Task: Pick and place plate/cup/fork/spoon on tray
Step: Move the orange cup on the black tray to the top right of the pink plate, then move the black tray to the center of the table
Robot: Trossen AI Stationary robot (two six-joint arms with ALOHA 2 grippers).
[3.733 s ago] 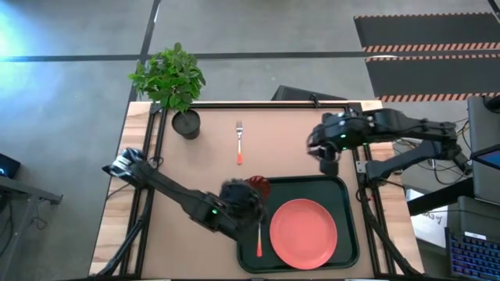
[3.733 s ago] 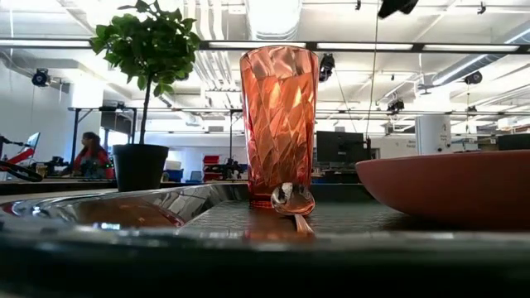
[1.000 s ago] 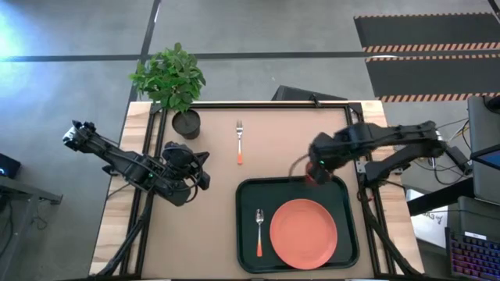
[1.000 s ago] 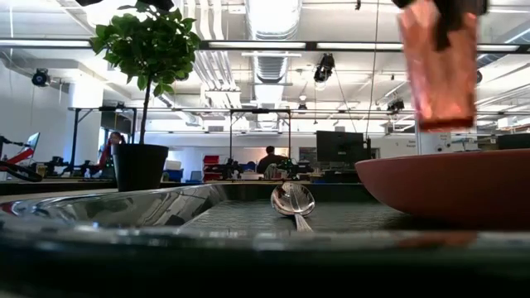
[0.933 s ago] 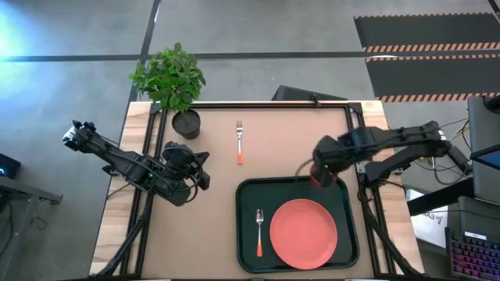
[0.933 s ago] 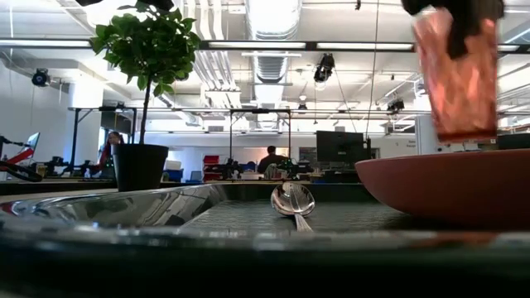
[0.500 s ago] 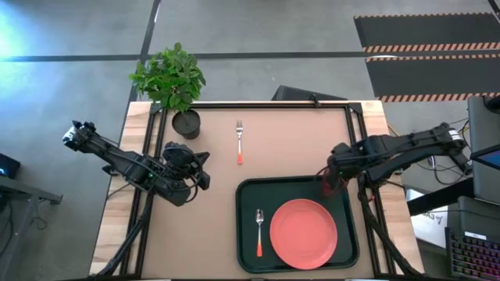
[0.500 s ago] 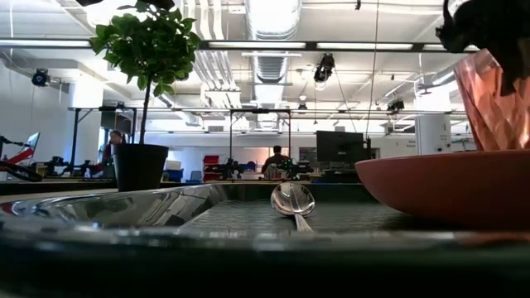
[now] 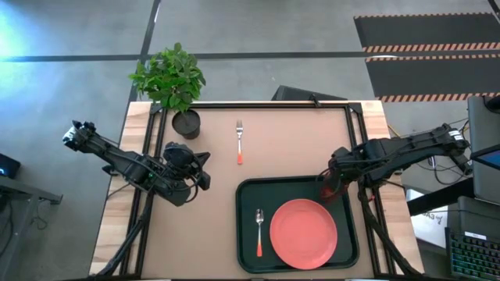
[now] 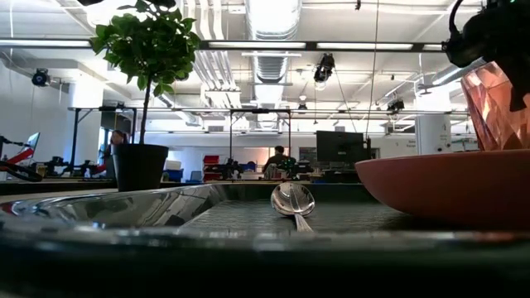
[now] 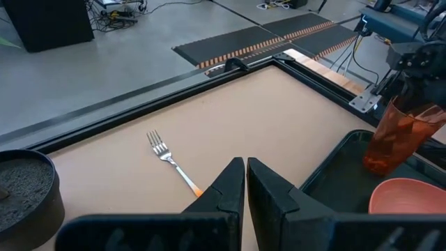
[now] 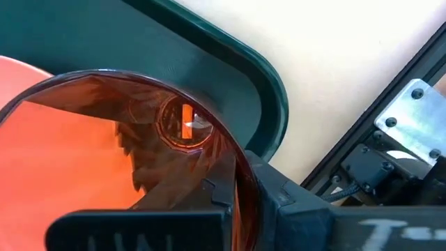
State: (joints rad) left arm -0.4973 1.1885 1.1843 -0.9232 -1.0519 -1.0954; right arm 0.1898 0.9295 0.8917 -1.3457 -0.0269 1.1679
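Observation:
The red-brown cup (image 9: 329, 188) hangs tilted over the far right corner of the dark tray (image 9: 248, 195), with my right gripper (image 9: 334, 178) shut on it. The low view shows the cup (image 10: 499, 108) behind the coral plate (image 10: 447, 186). On the tray lie the plate (image 9: 303, 232) and the spoon (image 9: 259, 231), bowl toward the far edge. The fork (image 9: 240, 141) lies flat on the bare table beyond the tray. My left gripper (image 9: 205, 178) is shut and touches nothing, over the table's left part, well left of the tray. My right gripper holds the cup by its rim (image 12: 231, 155). One finger stands outside the wall; a dark shape seen through the glass looks like the other inside. The fingers come from above, slanting in from the table's right. The cup (image 11: 398, 136) tilts below them; whether its base touches the tray I cannot tell.
A potted plant (image 9: 184, 122) stands at the far left of the table. A black frame rail (image 12: 376, 160) runs along the table's right edge, close beside the tray's corner. Bare tabletop lies between the fork and the tray.
My right gripper has carried the cup toward the table's right edge and down, from over the middle of the tray's far rim to its far right corner. The cup has tipped from nearly upright to tilted and now sits low behind the plate in the low view.

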